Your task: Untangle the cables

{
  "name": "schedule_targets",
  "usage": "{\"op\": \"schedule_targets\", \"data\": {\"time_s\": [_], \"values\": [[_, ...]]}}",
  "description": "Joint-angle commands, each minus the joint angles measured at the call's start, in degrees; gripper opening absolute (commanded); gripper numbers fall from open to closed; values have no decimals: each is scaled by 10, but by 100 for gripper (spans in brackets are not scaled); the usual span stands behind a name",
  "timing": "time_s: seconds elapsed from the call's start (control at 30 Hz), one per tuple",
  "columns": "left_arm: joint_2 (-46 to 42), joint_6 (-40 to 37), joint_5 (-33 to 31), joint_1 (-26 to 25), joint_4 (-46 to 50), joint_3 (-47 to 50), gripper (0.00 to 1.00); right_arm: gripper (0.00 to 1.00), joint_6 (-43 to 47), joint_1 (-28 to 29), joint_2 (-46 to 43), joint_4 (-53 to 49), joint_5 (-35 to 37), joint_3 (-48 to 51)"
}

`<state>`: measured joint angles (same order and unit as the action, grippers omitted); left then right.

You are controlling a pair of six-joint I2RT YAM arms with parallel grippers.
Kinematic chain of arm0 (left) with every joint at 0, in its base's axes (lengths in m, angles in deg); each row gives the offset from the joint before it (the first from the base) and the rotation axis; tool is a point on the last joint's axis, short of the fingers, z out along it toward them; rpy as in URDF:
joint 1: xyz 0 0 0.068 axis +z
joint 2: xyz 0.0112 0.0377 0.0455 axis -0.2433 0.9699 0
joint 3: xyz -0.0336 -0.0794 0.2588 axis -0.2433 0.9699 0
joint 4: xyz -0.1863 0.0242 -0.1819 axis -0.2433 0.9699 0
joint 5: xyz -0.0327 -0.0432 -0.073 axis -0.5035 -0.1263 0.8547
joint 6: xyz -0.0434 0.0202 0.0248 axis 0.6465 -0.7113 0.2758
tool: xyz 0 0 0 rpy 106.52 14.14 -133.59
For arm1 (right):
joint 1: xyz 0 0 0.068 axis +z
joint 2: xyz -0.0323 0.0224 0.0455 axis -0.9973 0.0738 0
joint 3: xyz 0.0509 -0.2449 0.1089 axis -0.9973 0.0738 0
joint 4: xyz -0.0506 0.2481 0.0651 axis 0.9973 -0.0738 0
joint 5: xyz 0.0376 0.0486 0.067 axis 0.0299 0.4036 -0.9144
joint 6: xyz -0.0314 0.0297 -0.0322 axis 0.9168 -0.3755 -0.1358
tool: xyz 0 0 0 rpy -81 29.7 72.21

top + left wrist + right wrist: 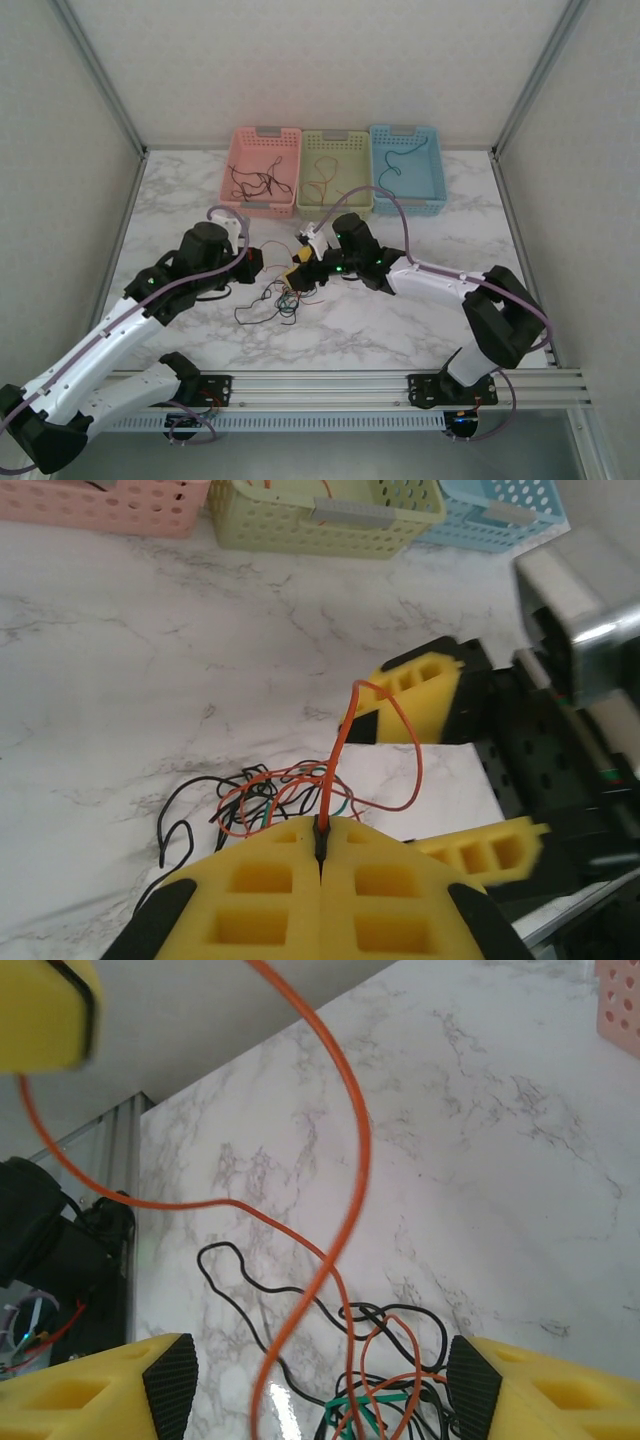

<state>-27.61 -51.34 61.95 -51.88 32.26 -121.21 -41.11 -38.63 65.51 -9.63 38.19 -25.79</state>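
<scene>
Cables (283,300): tangled on table (400,330), just nearside of both hands. One orange strand (335,745): pinched in shut left hand (321,842), runs up out of heap and loops rightward. Passes between spread-open fingers of right hand (322,1385), untouched.

left tool (320,848): pads pressed together | right tool (322,1388): jaws apart | arms (120,325): angled toward each other
</scene>
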Motion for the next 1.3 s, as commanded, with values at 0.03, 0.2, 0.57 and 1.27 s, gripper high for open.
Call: {"op": "schedule_targets", "data": {"time_s": [0.03,0.2,0.57,1.27], "values": [[0,-2,1,-3,13,-31,0,64,29,8,22,-2,25,-22],[0,7,3,-3,8,-40,0,51,29,16,32,7,39,-18],[-1,15,6,-3,4,-37,0,0,17,16,31,29,33,-13],[-45,37,-45,-3,35,48,74,0,-114,-89,-85,107,142,89]]}}
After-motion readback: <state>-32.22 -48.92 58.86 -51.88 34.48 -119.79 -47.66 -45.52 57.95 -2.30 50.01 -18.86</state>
